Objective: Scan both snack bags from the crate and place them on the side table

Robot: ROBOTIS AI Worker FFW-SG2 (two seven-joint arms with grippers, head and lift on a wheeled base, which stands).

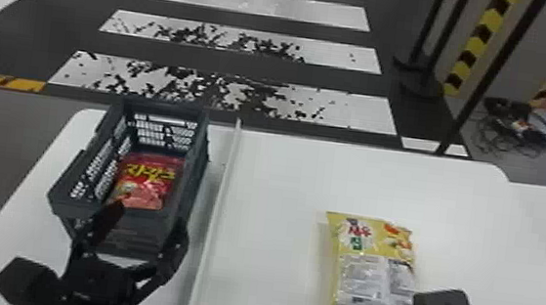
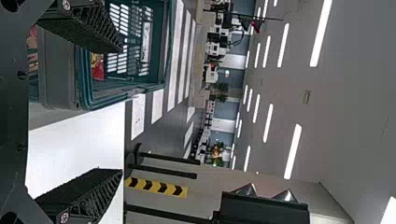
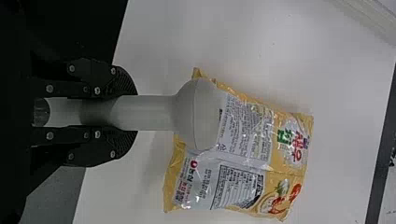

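Head view, yellow-lettered red bag (image 1: 145,189), printed yellow bag (image 1: 364,273)

Looks like matt, moulded dark plastic on the crate (image 1: 134,236), left of the head view, with cut-out walls. Gleams as glossy, lightly creased film on the red snack bag (image 1: 148,182) inside, and as shinier, crinkled film on the yellow snack bag (image 3: 292,144), right of centre in the right wrist view. Seems smooth, pale plastic with a soft sheen on the scanner (image 3: 149,113). Appears smooth and nearly matt across the desk (image 1: 278,179). Turns matt black, ribbed and rough on the left hand (image 1: 150,223), dotted with shiny metal screws.
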